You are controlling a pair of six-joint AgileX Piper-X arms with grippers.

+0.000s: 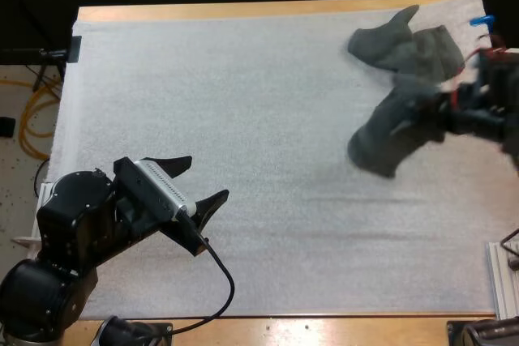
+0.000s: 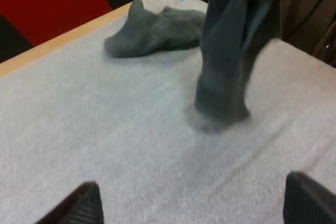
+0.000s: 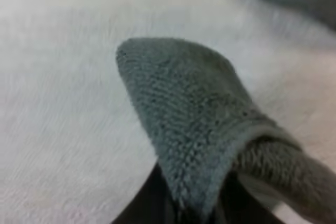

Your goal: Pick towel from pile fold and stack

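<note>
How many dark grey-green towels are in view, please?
2: one crumpled dark grey-green towel at the mat's far right corner, possibly hiding another; one hanging towel clamped in the right gripper.

White mat (image 1: pixel 243 119) on wooden table (image 1: pixel 243 11)

A robotics lab: a wooden counter (image 1: pixel 243 10) under a white mat (image 1: pixel 243 103), a black left arm (image 1: pixel 69 224) and right arm (image 1: pixel 496 107) at it, yellow cables (image 1: pixel 32 107) looped on the speckled floor (image 1: pixel 18 180), an aluminium rail (image 1: pixel 503 281) alongside
</note>
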